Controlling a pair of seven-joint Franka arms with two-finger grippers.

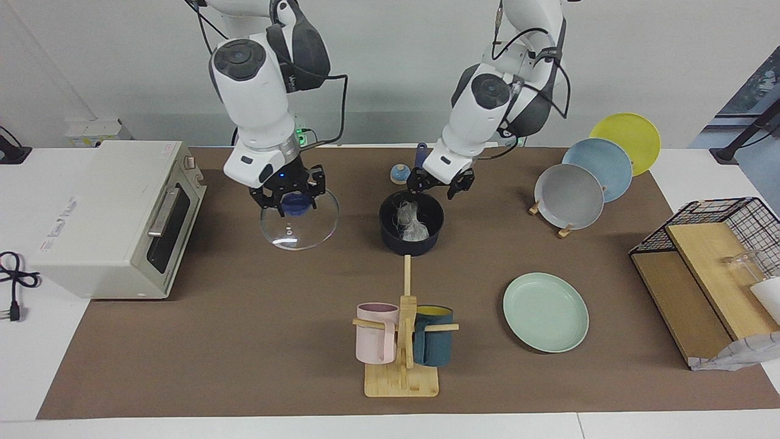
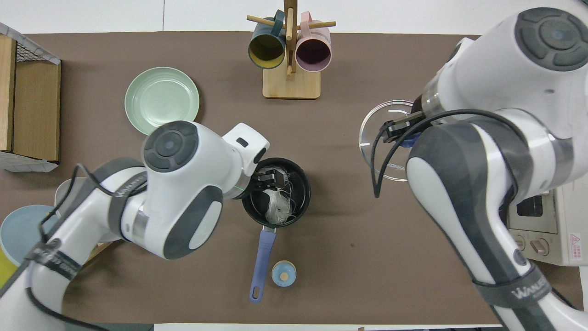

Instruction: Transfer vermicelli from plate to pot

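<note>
The translucent whitish vermicelli bundle (image 1: 409,221) lies inside the small dark round pot (image 1: 412,238) with its long blue handle, mid-table toward the robots' edge; the left gripper (image 1: 440,184) hangs just above the pot's rim, fingers spread apart and empty. The round pale mint-green plate (image 1: 546,312) sits bare, farther from the robots, toward the left arm's end; the right gripper (image 1: 287,202), lifted over the brown mat, is clamped on the blue knob of the round glass lid (image 1: 299,227).
</note>
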